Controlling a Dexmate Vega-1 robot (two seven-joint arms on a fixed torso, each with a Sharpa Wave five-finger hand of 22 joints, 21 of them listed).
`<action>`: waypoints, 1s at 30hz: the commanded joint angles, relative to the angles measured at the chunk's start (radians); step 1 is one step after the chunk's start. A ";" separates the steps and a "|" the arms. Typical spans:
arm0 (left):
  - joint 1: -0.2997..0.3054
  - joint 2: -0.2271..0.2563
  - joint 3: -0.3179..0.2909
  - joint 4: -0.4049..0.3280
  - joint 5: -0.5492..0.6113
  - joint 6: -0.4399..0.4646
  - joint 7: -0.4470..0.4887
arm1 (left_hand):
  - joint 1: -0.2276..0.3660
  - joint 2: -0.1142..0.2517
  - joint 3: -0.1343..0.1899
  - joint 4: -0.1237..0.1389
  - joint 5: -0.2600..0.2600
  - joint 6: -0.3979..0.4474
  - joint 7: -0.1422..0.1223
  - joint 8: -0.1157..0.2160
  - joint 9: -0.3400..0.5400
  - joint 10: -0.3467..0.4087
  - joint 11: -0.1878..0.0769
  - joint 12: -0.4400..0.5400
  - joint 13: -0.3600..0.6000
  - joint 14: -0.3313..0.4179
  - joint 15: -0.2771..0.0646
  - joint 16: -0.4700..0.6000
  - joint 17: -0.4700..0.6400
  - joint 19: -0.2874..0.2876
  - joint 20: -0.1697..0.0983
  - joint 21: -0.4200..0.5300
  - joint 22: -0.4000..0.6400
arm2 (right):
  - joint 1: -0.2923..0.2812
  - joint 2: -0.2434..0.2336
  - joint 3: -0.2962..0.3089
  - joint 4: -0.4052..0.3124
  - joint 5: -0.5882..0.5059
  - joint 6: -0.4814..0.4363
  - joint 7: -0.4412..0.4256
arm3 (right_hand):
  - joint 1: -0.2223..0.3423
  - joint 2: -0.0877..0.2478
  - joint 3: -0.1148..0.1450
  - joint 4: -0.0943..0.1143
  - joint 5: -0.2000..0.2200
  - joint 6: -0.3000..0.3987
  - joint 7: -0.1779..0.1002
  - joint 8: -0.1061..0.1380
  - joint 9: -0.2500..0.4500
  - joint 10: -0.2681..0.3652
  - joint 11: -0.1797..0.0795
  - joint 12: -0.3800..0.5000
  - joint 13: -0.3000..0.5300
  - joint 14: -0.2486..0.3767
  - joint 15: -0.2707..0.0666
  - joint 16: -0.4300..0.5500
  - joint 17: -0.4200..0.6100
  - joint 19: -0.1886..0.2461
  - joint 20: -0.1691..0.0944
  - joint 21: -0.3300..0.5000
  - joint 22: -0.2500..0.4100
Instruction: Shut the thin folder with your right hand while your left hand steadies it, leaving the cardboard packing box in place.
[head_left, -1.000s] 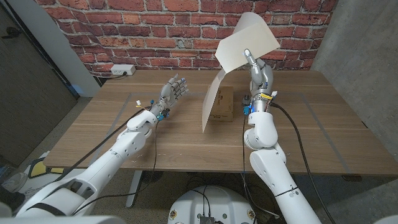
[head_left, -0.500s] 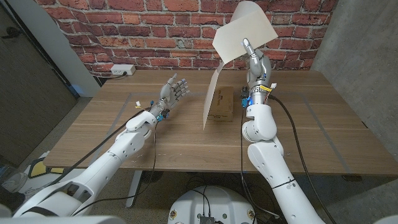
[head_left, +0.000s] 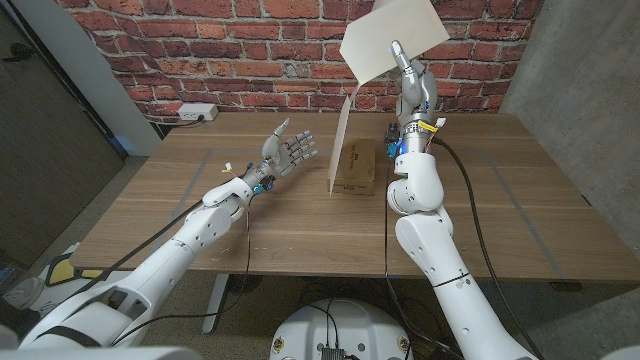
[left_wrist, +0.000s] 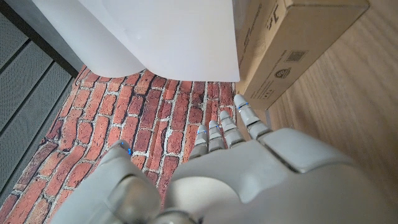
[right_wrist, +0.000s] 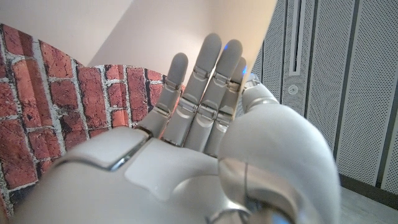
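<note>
Right hand (head_left: 411, 82) moved up; cream folder (head_left: 385, 45) open, hanging, cover bent.

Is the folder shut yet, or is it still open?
Still open. The folder hangs in the air beside the cardboard box, its upper flap bent up and away, with the right robot hand raised against it.

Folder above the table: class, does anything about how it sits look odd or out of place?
Yes. The folder is not lying flat: one leaf hangs down beside the box, the other is raised high by the right hand. The left hand is open beside it, apart from it, so only the right hand holds it.
</note>
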 joint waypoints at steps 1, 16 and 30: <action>-0.040 -0.037 -0.004 0.071 -0.097 0.091 -0.156 | 0.012 0.005 0.002 -0.006 0.003 0.000 0.012 0.000 0.005 0.016 0.000 0.004 0.005 0.010 0.002 0.007 0.004 0.014 0.003 0.007 0.003 | 0.045 0.008 -0.001 0.013 0.007 0.006 0.015 | 0.011 -0.003 0.010 0.003 0.002 0.002 -0.006 0.008 0.003 -0.001 -0.005 -0.002 0.006 0.009 -0.047 -0.004 0.003 -0.003 -0.103 0.007 -0.001; -0.067 -0.084 -0.005 0.125 -0.123 0.123 -0.249 | 0.040 -0.009 -0.009 -0.021 0.006 -0.034 0.070 -0.019 0.007 0.029 0.041 -0.010 0.006 0.045 0.018 -0.002 0.003 0.168 -0.057 0.016 -0.007 | 0.090 0.029 -0.009 0.023 0.006 0.048 0.015 | 0.010 -0.005 0.016 0.002 0.003 0.003 -0.006 0.009 0.000 0.000 -0.008 -0.005 0.009 0.013 -0.048 -0.013 0.010 -0.009 -0.106 0.023 -0.015; -0.098 -0.117 0.014 0.159 -0.137 0.185 -0.303 | 0.050 -0.055 -0.052 -0.029 0.018 0.007 0.139 -0.001 0.009 0.133 0.102 -0.001 0.002 0.184 0.032 0.012 0.001 0.360 -0.023 -0.010 -0.011 | 0.090 0.021 -0.015 0.013 0.005 0.063 -0.010 | 0.006 -0.008 0.022 0.003 0.003 0.003 -0.008 0.012 0.000 0.002 -0.009 -0.010 0.010 0.016 -0.047 -0.023 0.018 -0.015 -0.110 0.038 -0.029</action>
